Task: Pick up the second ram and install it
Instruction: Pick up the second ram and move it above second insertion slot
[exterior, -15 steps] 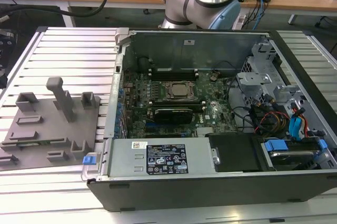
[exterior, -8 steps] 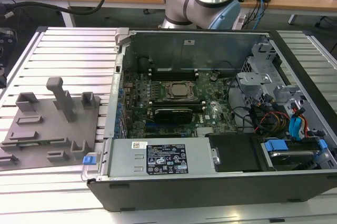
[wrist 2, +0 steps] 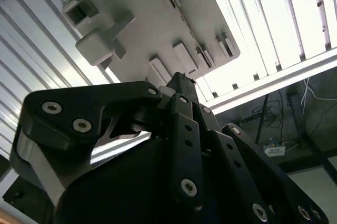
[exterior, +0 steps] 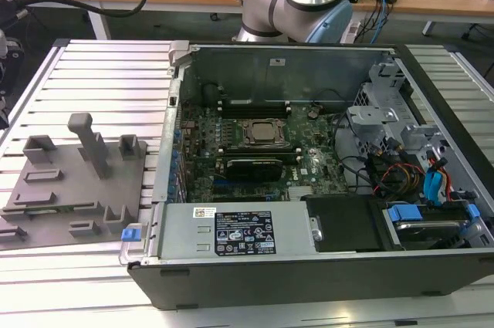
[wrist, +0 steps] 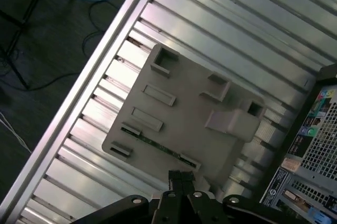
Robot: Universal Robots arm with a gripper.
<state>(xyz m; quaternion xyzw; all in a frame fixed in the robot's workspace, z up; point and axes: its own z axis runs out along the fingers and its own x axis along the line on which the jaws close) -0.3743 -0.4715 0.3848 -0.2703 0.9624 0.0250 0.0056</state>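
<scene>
Status: fingers (wrist: 178,177) clenched, empty, hovering near grey plate (wrist: 179,103). Green second ram (wrist: 158,147) lies in slot along plate edge, close to fingers. Exterior view: plate at 9 o'clock of PC case (exterior: 309,282). Tip: open wide, align w/ stick's long sides, grip mid-length, lift straight.

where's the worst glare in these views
Second wrist view: the ribbed aluminium table slats wash out white beside the grey plastic fixture plate; the black gripper sits in shadow. First wrist view: bright glare on the slats left of the plate. Exterior view: front-left slats washed out, case darker.
</scene>
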